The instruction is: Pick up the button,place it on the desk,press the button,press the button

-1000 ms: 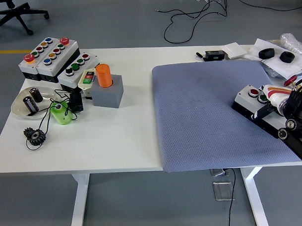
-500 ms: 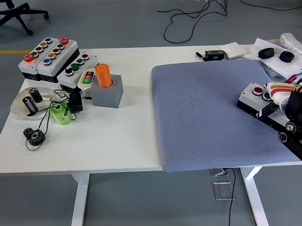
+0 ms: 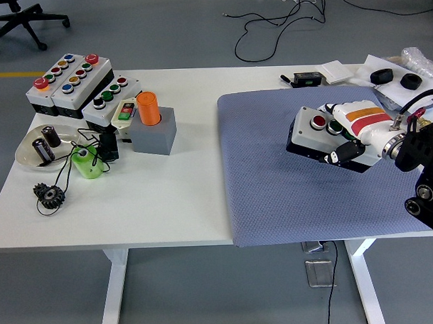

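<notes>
A small button box [image 3: 310, 133] with a white top, black base, one red button and one green button sits in my right hand [image 3: 347, 132]. The hand's fingers are closed around the box's right side and hold it tilted just above the blue-grey mat [image 3: 274, 181], at the mat's right middle. My right arm [image 3: 419, 162] comes in from the right edge. My left arm is out of view.
At the far left stand three larger button boxes [image 3: 75, 85], a grey block with an orange cylinder [image 3: 152, 121], a plate with small parts [image 3: 42, 148], a green part [image 3: 87, 161] and a black gear [image 3: 49, 195]. Small black and white items [image 3: 384, 74] lie at the back right.
My right hand has carried the button box leftward and a little up, from the mat's right edge toward its right middle. The box is less tilted now.
</notes>
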Tool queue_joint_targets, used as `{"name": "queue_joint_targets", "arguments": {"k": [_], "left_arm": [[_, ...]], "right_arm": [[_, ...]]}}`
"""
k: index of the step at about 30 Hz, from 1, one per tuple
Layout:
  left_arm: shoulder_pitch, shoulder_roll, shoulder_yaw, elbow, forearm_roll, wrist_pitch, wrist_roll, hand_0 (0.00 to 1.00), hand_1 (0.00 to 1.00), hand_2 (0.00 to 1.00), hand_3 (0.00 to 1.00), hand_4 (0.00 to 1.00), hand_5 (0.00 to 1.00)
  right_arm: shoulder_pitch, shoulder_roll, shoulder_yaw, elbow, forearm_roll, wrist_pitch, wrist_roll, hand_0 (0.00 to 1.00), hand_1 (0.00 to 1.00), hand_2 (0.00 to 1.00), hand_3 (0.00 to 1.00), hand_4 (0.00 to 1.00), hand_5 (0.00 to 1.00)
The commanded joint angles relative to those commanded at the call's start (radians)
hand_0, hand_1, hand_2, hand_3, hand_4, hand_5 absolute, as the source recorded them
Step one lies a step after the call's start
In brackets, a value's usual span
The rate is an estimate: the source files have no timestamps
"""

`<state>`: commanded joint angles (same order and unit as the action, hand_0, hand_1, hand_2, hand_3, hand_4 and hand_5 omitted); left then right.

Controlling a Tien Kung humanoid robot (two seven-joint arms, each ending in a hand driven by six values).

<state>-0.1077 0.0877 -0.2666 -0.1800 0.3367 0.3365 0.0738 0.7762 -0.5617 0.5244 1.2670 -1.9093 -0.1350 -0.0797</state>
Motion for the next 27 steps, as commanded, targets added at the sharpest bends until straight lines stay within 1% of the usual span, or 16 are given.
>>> {"name": "queue_joint_targets", "arguments": {"k": [2, 3, 4, 5, 9, 16, 20, 24, 27], "left_arm": [[-0.001, 0.000, -0.009, 0.000, 0.013, 0.000, 0.004, 0.600, 0.539, 0.501, 0.446, 0.272, 0.980], [-0.001, 0.000, -0.008, 0.000, 0.014, -0.001, 0.005, 0.600, 0.539, 0.501, 0.445, 0.271, 0.979], [-0.001, 0.000, -0.007, 0.000, 0.014, -0.001, 0.005, 0.600, 0.539, 0.501, 0.445, 0.271, 0.979], [-0.002, 0.000, -0.012, 0.000, 0.020, -0.001, 0.007, 0.600, 0.539, 0.501, 0.445, 0.271, 0.979], [-0.001, 0.000, -0.006, 0.000, 0.012, 0.000, 0.005, 0.600, 0.539, 0.500, 0.444, 0.271, 0.979], [-0.001, -0.001, -0.008, 0.000, 0.014, 0.001, 0.005, 0.600, 0.539, 0.500, 0.444, 0.271, 0.979], [-0.002, 0.000, 0.002, 0.000, 0.006, 0.002, 0.003, 0.600, 0.539, 0.500, 0.444, 0.271, 0.979], [-0.001, 0.000, 0.027, 0.000, -0.020, 0.003, 0.000, 0.600, 0.539, 0.500, 0.444, 0.270, 0.979], [0.000, -0.002, 0.012, 0.000, -0.006, 0.004, 0.003, 0.600, 0.540, 0.500, 0.444, 0.269, 0.979]], "right_arm": [[0.023, -0.014, -0.041, 0.022, -0.033, 0.025, 0.056, 0.347, 0.146, 0.252, 0.409, 0.577, 0.060], [0.038, -0.018, -0.065, 0.029, -0.049, 0.036, 0.084, 0.371, 0.159, 0.263, 0.418, 0.551, 0.056], [0.044, -0.020, -0.078, 0.031, -0.056, 0.040, 0.097, 0.371, 0.159, 0.263, 0.418, 0.551, 0.056], [0.054, -0.021, -0.098, 0.034, -0.063, 0.055, 0.110, 0.371, 0.159, 0.263, 0.418, 0.551, 0.056], [0.061, -0.015, -0.122, 0.029, -0.057, 0.073, 0.130, 0.379, 0.159, 0.265, 0.417, 0.555, 0.057], [0.063, -0.007, -0.137, 0.012, -0.043, 0.092, 0.145, 0.379, 0.159, 0.266, 0.419, 0.557, 0.059], [0.057, -0.002, -0.127, -0.011, -0.032, 0.107, 0.140, 0.379, 0.159, 0.266, 0.419, 0.557, 0.059], [0.051, -0.002, -0.120, -0.024, -0.022, 0.126, 0.128, 0.387, 0.162, 0.272, 0.428, 0.560, 0.056], [0.044, -0.001, -0.113, -0.036, -0.017, 0.133, 0.127, 0.387, 0.162, 0.272, 0.428, 0.560, 0.056]]}}
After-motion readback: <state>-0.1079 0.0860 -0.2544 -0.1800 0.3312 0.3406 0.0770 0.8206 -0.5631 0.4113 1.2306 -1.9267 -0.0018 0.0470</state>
